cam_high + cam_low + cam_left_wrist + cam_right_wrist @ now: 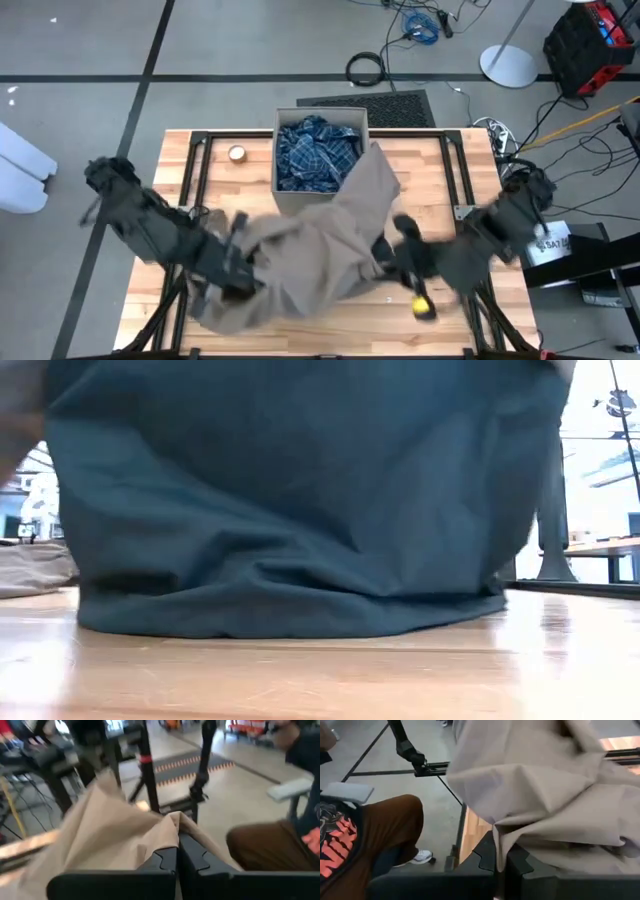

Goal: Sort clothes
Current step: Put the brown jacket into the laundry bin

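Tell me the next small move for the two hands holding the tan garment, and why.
Probably lower both together and lay the tan garment flat on the table in front of the box. The left hand and right hand are each shut on a fold of it, and it drapes between them over the table, one end already lying against the box that holds the plaid shirt.
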{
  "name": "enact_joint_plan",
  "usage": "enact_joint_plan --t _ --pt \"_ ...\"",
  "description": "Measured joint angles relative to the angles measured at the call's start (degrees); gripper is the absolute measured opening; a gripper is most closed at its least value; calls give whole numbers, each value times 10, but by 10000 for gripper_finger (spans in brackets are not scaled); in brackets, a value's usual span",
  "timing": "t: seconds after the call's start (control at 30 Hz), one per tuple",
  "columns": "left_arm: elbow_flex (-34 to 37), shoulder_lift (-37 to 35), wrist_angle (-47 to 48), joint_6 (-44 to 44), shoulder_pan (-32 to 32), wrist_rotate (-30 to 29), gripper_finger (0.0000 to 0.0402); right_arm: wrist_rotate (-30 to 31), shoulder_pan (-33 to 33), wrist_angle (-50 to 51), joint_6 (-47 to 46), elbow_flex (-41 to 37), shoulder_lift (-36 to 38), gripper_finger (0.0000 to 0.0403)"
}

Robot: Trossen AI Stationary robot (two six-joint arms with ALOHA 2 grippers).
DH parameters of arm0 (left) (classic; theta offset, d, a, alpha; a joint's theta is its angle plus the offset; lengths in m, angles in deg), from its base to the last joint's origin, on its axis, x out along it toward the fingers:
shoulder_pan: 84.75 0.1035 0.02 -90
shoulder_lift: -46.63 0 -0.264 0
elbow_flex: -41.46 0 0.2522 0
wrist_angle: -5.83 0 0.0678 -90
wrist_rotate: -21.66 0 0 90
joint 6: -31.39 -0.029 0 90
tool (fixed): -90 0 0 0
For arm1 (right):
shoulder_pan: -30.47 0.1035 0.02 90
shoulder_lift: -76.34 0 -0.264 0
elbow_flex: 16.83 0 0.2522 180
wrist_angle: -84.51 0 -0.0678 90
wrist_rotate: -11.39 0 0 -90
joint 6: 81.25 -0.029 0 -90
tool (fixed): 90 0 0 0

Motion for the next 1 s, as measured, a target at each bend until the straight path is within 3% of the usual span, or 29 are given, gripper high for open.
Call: enact_joint_plan --t 0.27,0.37,0.47,0.53,0.67,0.73,0.9,1.0 --pt "3 67 -24 10 -16 2 0 226 151 33 -136 0 -43 0" --pt "3 67 -31 8 -12 -13 0 299 168 88 -181 0 -56 0" --pt "3 65 -32 -7 7 -41 0 332 152 191 -267 0 -56 0" --pt "3 60 -32 -10 26 -52 0 333 129 247 -341 -2 -48 0" --pt "2 56 -8 -9 72 -53 0 274 70 222 -297 -39 -2 0" --pt "21 56 -1 -2 97 -50 0 246 38 243 -322 -74 17 0" --pt "133 58 -31 41 139 13 0 154 -20 157 -342 -268 78 0" --pt "213 59 -76 56 151 24 0 111 -36 57 -367 -408 110 0"
